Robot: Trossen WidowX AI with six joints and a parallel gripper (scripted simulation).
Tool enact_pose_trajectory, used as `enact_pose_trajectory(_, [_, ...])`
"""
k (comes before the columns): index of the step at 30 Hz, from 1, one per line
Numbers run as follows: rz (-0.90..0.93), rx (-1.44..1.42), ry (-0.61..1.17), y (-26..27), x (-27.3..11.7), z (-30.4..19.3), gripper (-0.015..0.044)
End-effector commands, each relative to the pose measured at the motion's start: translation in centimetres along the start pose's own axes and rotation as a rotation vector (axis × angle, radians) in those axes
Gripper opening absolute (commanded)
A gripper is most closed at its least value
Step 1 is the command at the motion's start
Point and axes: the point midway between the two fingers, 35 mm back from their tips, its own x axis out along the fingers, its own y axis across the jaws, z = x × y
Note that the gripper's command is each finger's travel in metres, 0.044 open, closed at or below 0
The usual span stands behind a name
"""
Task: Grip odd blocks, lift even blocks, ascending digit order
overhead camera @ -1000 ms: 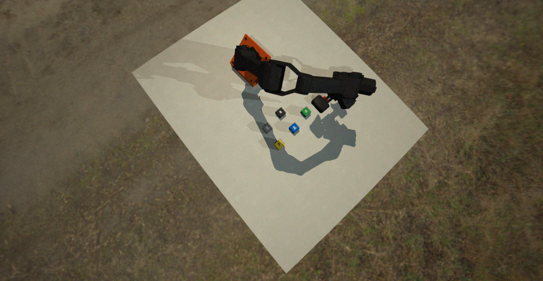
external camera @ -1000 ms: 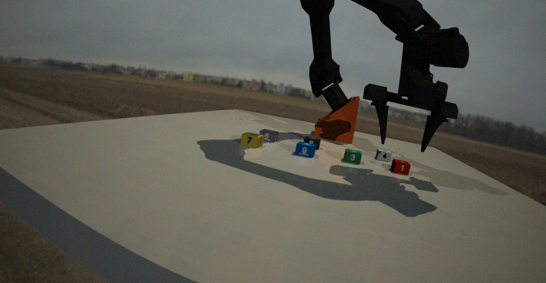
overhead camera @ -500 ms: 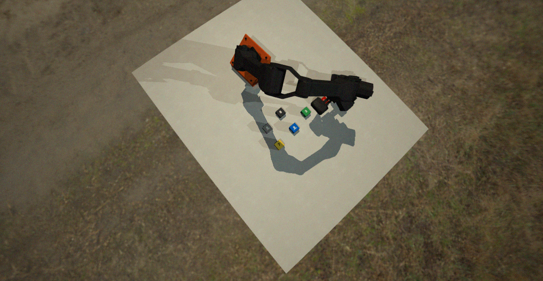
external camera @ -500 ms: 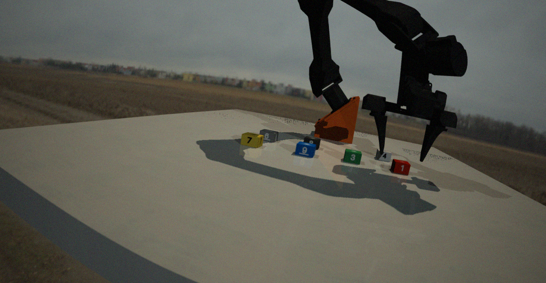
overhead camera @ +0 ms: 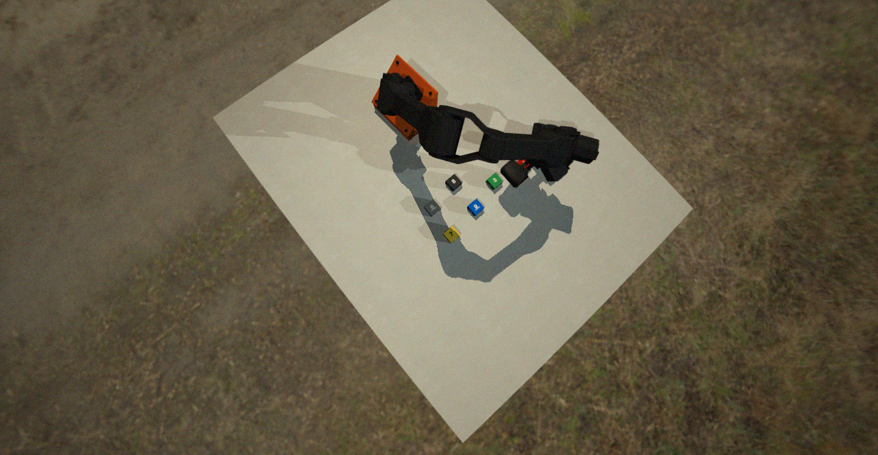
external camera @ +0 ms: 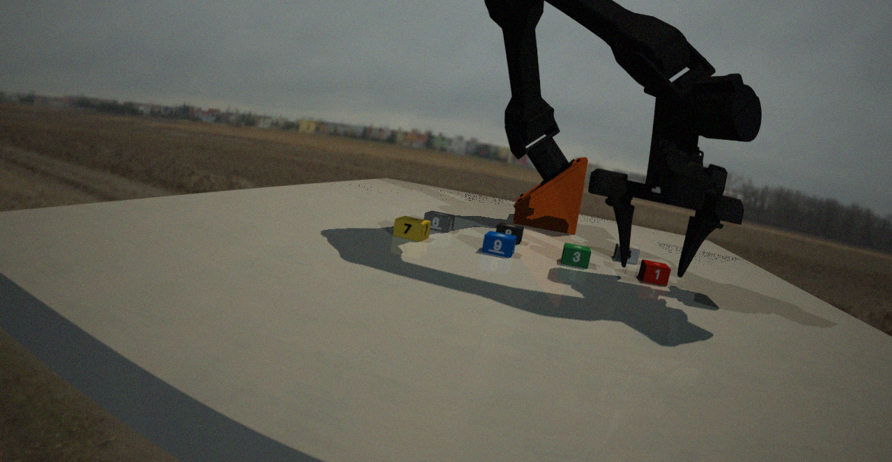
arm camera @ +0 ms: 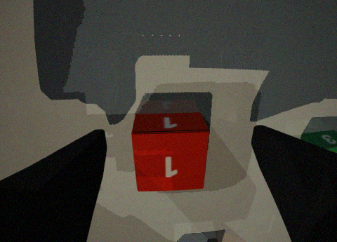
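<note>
My gripper (external camera: 652, 270) (arm camera: 182, 137) is open and points down. Its fingers stand on either side of the red block 1 (external camera: 654, 274) (arm camera: 170, 161), with a gap on each side in the wrist view. The red block sits on the table and is mostly hidden by the arm in the top view. The green block 3 (overhead camera: 494, 181) (external camera: 575, 256) (arm camera: 317, 138) is beside it. The white block 4 (external camera: 632, 255) is behind one finger. Blue 9 (overhead camera: 475, 208) (external camera: 499, 244), black 8 (overhead camera: 453, 182) (external camera: 510, 233), grey 6 (overhead camera: 432, 208) (external camera: 439, 221) and yellow 7 (overhead camera: 451, 235) (external camera: 410, 228) stand farther off.
The orange arm base (overhead camera: 426, 86) (external camera: 555, 200) stands on the pale table (overhead camera: 466, 354) (external camera: 374, 359). The arm reaches over the table and covers the white block in the top view. The arm's shadow falls across grey 6 and part of yellow 7.
</note>
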Motion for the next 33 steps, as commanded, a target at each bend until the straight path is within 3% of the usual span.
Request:
enact_pose_trajectory(1, [-0.006, -0.009, 0.006, -0.11, 0.31, -0.22, 0.0216])
enact_pose_trajectory(5, [-0.006, -0.009, 0.006, -0.11, 0.31, -0.22, 0.0120])
enact_pose_trajectory(20, [-0.006, -0.009, 0.006, -0.11, 0.31, -0.22, 0.0120])
enact_pose_trajectory(30, [-0.006, -0.009, 0.006, -0.11, 0.31, -0.22, 0.0383])
enact_pose_trajectory(33, [-0.006, -0.009, 0.006, -0.11, 0.31, -0.22, 0.0400])
